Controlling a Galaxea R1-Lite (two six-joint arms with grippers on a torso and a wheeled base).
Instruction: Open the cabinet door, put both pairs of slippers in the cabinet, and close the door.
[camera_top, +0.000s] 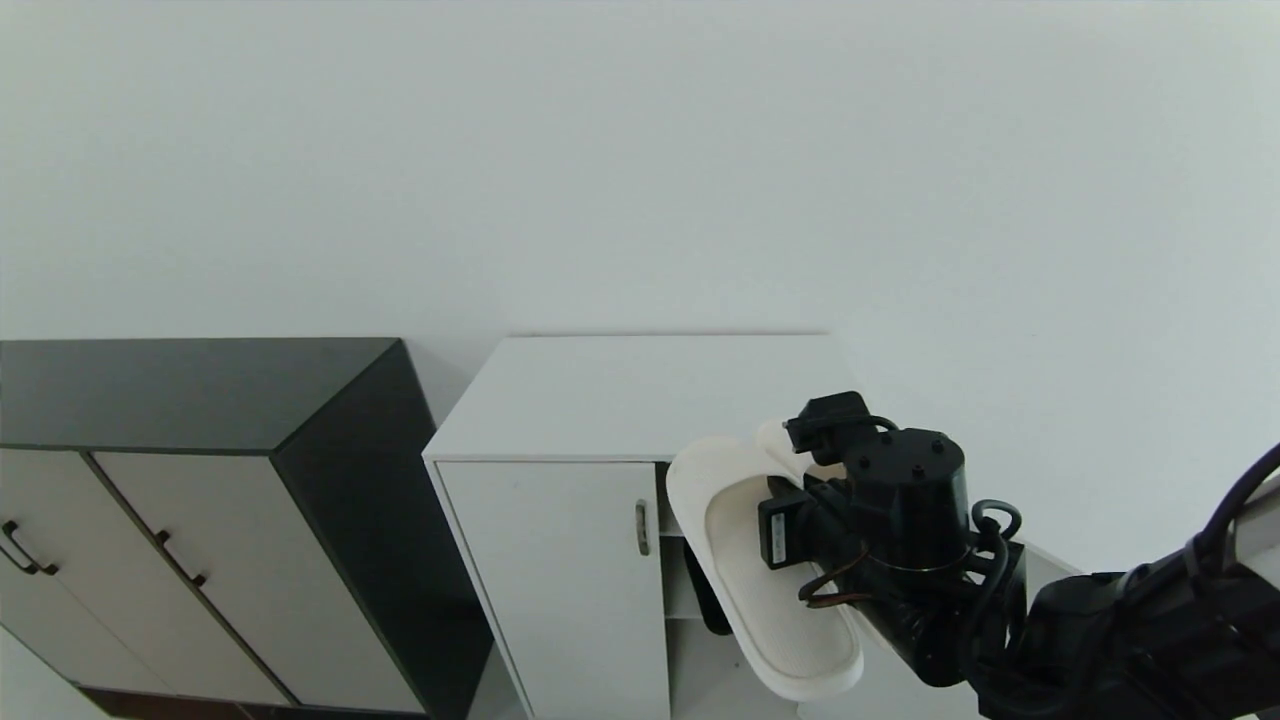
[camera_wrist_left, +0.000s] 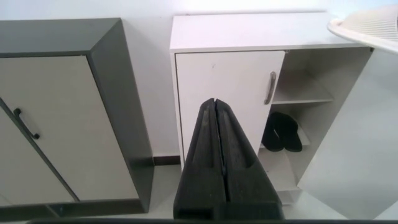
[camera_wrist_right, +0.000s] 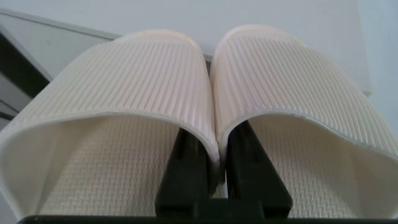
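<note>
Now: right end effector (camera_wrist_right: 215, 163) pinching cream slippers (camera_top: 760, 585) by adjoining inner sides, one finger inside each. Pair side by side, held in air before open right half of white cabinet (camera_top: 620, 400). Black slippers (camera_wrist_left: 283, 132) inside, propped upright in compartment beneath shelf. Left door (camera_top: 550, 590) shut. Left end effector (camera_wrist_left: 215, 104) pressed together, empty, facing cabinet. Dark cabinet (camera_top: 200, 390) just beside, on left.

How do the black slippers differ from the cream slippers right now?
The black slippers are dark and sit inside the white cabinet, below its shelf; the cream slippers are pale and held outside it, in the right gripper. Both pairs sit side by side.
</note>
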